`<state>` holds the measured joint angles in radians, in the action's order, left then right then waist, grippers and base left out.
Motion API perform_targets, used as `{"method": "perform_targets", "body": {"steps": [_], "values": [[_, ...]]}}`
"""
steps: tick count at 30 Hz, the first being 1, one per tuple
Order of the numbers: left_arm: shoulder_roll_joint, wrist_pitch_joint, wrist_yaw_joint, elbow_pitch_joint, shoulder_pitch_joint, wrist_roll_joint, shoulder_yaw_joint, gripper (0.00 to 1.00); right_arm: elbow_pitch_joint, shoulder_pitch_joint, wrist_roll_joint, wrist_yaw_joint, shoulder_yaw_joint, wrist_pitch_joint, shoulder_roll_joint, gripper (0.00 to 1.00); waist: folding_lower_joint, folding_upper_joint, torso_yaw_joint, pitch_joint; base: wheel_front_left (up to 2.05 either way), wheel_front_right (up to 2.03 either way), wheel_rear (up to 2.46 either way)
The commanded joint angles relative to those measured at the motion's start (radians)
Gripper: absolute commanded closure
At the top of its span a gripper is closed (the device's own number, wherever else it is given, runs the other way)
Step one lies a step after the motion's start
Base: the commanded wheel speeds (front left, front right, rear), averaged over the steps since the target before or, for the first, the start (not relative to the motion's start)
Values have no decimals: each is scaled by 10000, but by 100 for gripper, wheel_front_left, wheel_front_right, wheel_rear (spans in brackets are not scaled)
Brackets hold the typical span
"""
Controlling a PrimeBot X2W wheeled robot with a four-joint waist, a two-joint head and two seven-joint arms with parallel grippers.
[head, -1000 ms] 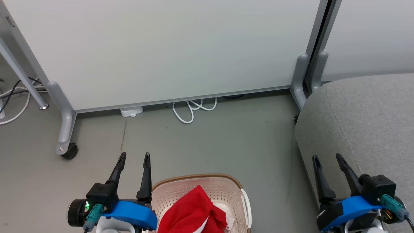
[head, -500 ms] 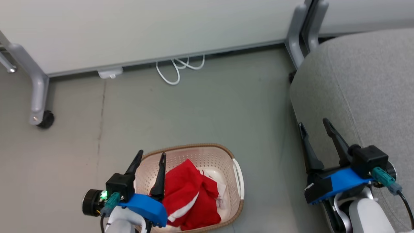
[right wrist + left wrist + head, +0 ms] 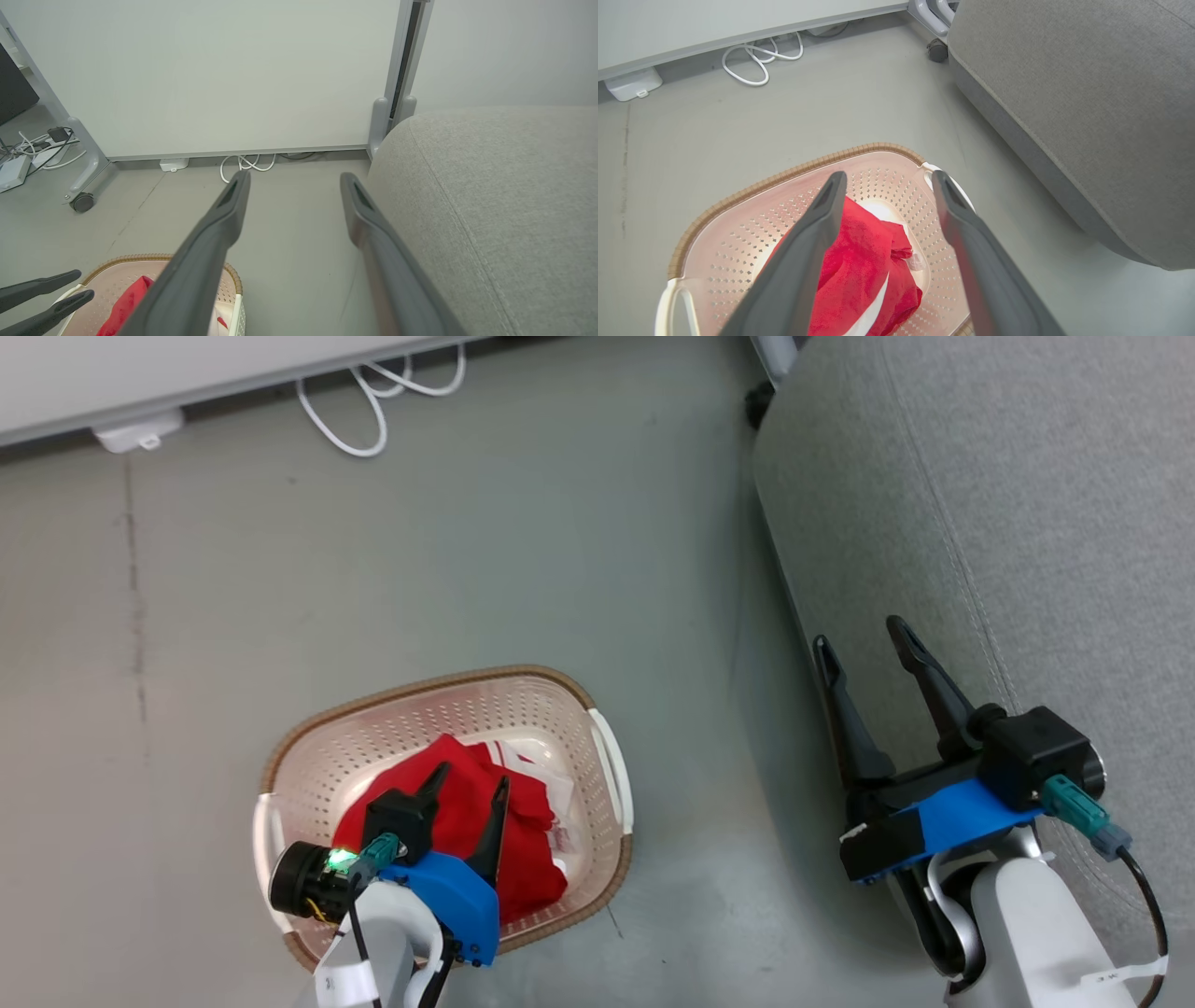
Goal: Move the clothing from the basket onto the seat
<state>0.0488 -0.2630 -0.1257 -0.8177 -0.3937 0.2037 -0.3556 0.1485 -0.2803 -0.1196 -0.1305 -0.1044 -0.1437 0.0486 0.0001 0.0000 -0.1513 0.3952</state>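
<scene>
**Left hand poised over basket, nothing grabbed yet**

Head view: the cream perforated plastic basket (image 3: 420,683) with a brown woven-look rim sits on the grey floor (image 3: 467,523), left of the large grey fabric-upholstered seat (image 3: 1027,523). The soft bright red clothing (image 3: 532,859) lies bunched inside the basket. The left hand (image 3: 471,777) hangs over the pile, fingers spread wide and holding nothing, probably lined up for a first grab. The right hand (image 3: 858,632) is equally wide open and empty at the seat's edge, likely parked out of the way.

Left wrist view: the two fingers frame the red heap, with white trim visible. I can't tell if they touch it.

Right wrist view: the fingers point at the floor between basket and seat.
</scene>
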Motion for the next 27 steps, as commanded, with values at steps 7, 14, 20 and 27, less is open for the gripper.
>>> {"method": "perform_targets", "body": {"steps": [7,14,20,27], "values": [[29,120,333,-1794,-1260,97,-518,0,44,-524,-228,-4,-390,-270,32,0,-1,0,-816,1110,0,0,0],[34,321,1020,-2896,-1962,101,-1017,0,70,-834,-360,-4,-574,-416,30,0,-1,0,-919,1804,0,0,0],[29,464,1651,-3558,-2239,394,-1152,0,96,-1006,-480,-4,-722,-531,32,0,-1,0,-924,2205,0,0,0],[27,484,2138,-4079,-2554,686,-1131,0,14,-1142,-525,-4,-782,-587,32,0,-1,0,-992,2635,0,0,0]]}}
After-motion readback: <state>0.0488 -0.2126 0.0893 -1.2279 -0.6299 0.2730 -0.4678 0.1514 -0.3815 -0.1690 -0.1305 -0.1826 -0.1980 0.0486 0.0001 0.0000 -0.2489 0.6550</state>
